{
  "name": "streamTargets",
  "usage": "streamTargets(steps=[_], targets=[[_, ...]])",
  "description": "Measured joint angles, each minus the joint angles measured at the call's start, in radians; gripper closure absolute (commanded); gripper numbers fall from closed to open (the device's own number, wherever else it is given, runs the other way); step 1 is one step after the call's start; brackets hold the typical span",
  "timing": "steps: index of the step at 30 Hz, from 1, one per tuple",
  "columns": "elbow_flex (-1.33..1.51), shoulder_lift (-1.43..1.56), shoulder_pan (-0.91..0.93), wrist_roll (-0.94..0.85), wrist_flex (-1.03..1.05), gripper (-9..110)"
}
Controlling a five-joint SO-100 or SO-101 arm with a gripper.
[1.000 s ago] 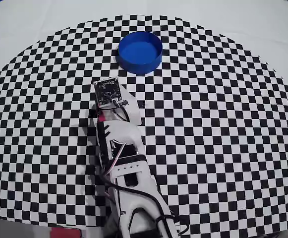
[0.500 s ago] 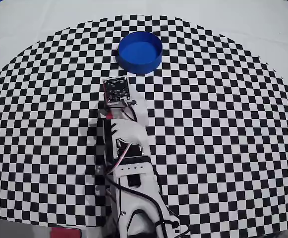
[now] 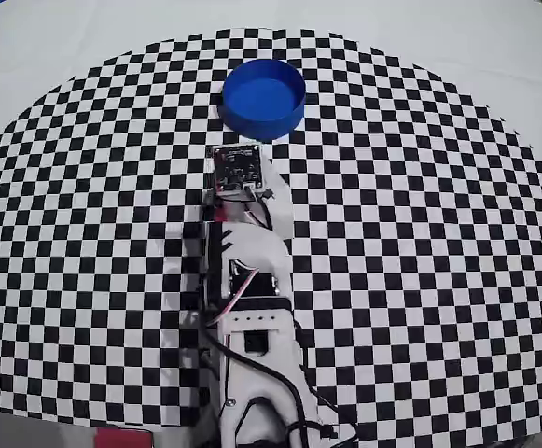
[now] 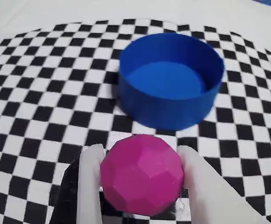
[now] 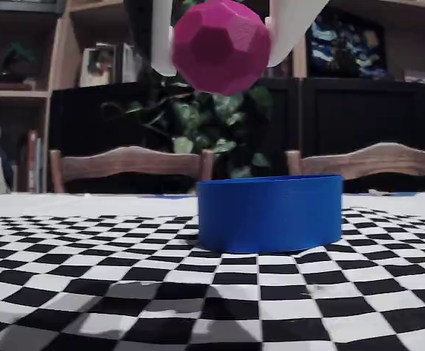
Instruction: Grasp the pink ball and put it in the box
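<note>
My gripper (image 4: 140, 161) is shut on the pink ball (image 4: 141, 175), a faceted magenta sphere squeezed between the two white fingers (image 4: 91, 182). In the fixed view the pink ball (image 5: 219, 45) hangs high in the gripper (image 5: 219, 44), well above the checkered mat and a little left of the box (image 5: 271, 212). The box (image 4: 170, 79) is a round blue tub, empty, just ahead of the ball in the wrist view. From overhead the box (image 3: 263, 98) lies beyond the arm's wrist; the ball is hidden under the arm there.
A black-and-white checkered mat (image 3: 420, 233) covers the table. The white arm (image 3: 247, 308) runs from the near edge toward the box. A red object (image 3: 121, 437) shows at the bottom edge. Chairs and shelves (image 5: 124, 164) stand behind the table.
The arm has swung to the right and stretched toward the box over the last second, carrying its wrist closer to the tub's near rim.
</note>
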Motion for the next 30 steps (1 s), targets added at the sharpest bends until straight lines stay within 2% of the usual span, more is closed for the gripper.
streamTargets(steps=[21, 30], targets=[[0.017, 0.041, 0.063, 0.000, 0.003, 101], [-0.072, -0.072, 0.072, 0.000, 0.003, 101]])
